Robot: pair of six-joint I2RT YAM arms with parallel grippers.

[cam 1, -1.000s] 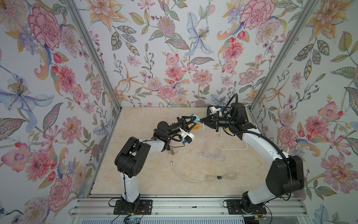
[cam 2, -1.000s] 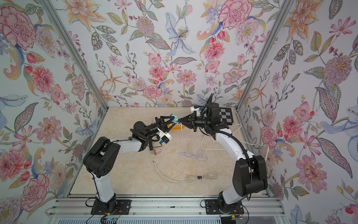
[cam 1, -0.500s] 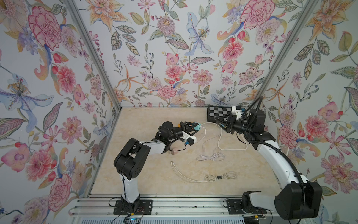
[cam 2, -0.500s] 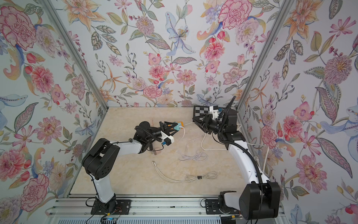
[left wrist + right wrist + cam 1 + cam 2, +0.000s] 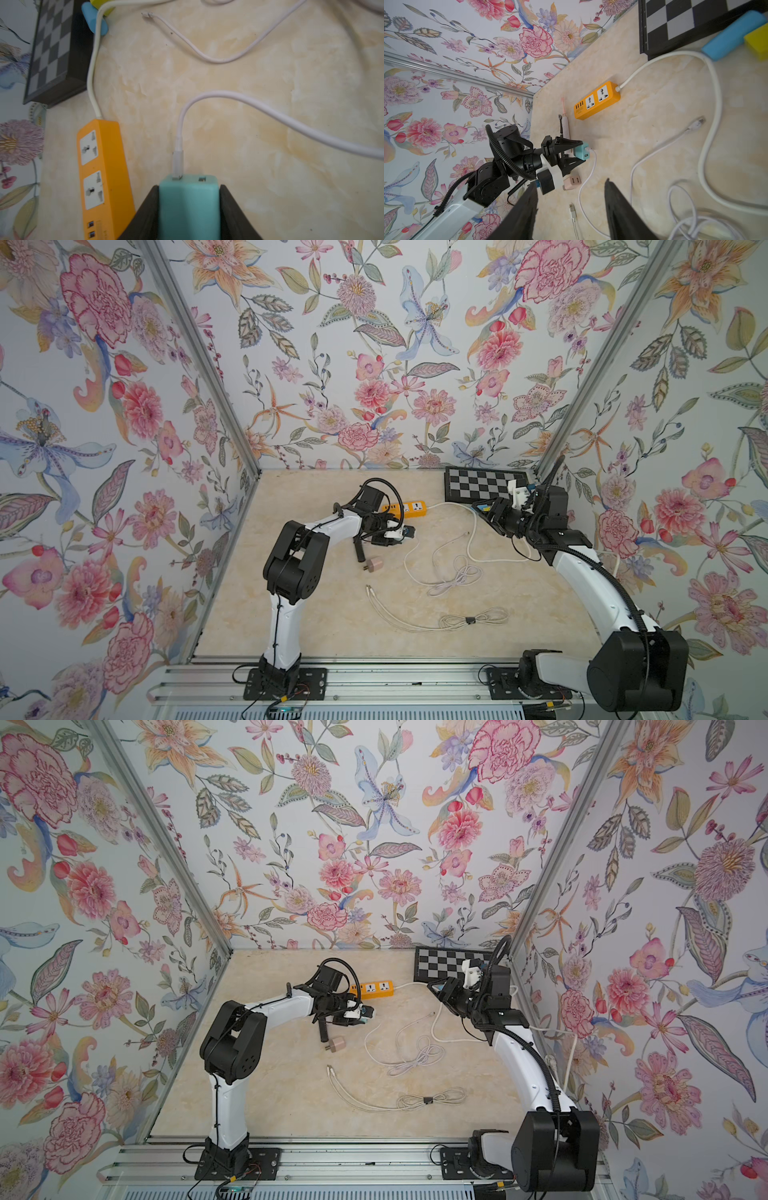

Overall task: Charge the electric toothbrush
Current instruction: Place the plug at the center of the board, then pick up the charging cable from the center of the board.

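Note:
My left gripper [image 5: 406, 532] [image 5: 189, 187] is shut on a teal charging adapter [image 5: 189, 207] just above the table, near the orange power strip [image 5: 405, 508] [image 5: 101, 166]. A white cable [image 5: 270, 116] is plugged into one of the adapter's USB ports. It trails across the table to a loose coil [image 5: 455, 576], and its free plug [image 5: 697, 122] lies on the table. A pink-and-white electric toothbrush [image 5: 565, 126] lies flat behind the left gripper, partly hidden by it. My right gripper [image 5: 489, 512] [image 5: 570, 182] stands open and holds nothing, at the right by the checkerboard [image 5: 478, 485].
A pink adapter [image 5: 376, 563] [image 5: 572, 181] lies in front of the left gripper. A second white cable [image 5: 457, 620] with a tied bundle lies nearer the front edge. Blue [image 5: 733, 35] and yellow [image 5: 758, 41] blocks sit by the checkerboard. Flowered walls enclose three sides.
My right gripper opened, let go of the cable plug at the teal adapter and drew back to the right. The left gripper carried the adapter slightly forward and much lower.

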